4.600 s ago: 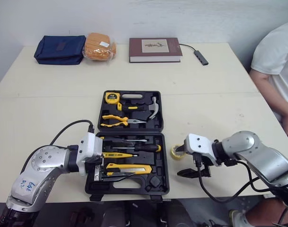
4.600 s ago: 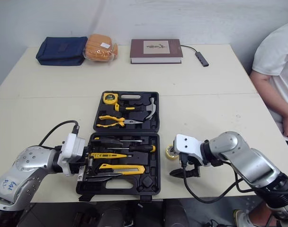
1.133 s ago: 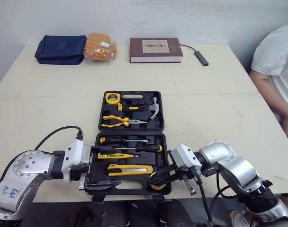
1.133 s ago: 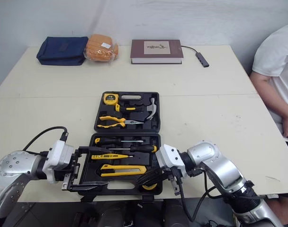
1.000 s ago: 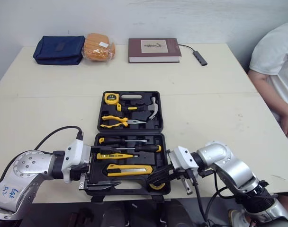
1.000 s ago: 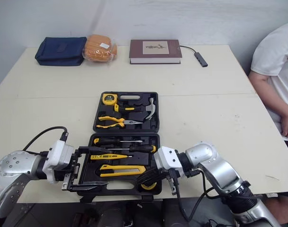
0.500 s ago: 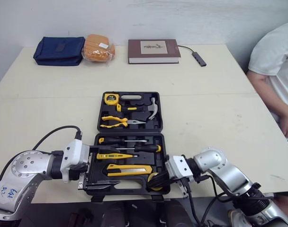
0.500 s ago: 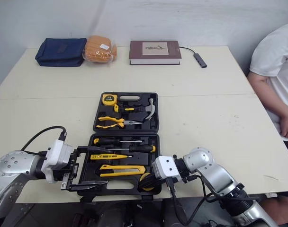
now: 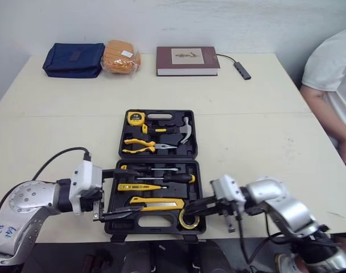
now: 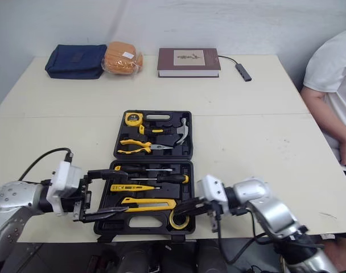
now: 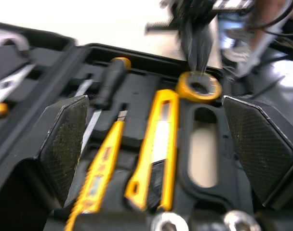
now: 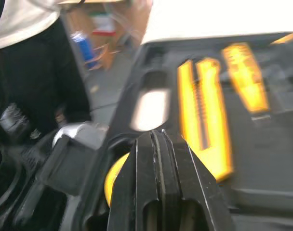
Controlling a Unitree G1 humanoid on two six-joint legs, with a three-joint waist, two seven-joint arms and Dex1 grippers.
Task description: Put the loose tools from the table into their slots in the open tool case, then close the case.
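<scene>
Head view. I count one open tool case. Its far half holds one tape measure, one hammer and one pliers. Its near half holds two screwdrivers, one tester pen, one utility knife and one tape roll.

The left gripper stands released and wide, and the pen's and knife's left ends lie between its jaws. The right gripper is clenched, with nothing I can see in its jaws. The roll sits in the case's near right corner, just beside their tips.

4.6 s ago the roll lay on the table right of the case, beside those jaws. It is now inside the case.

Both grippers reach over the near half. Well beyond both jaws are one navy pouch, one orange packet, one book and one cabled adapter. One person sits at the right.

Left wrist view. Two pads stand wide apart, with the knife, pen and one screwdriver between them and the roll beyond.

Right wrist view. Two fingers are pressed together, with the roll just beside them and the knife beyond.
</scene>
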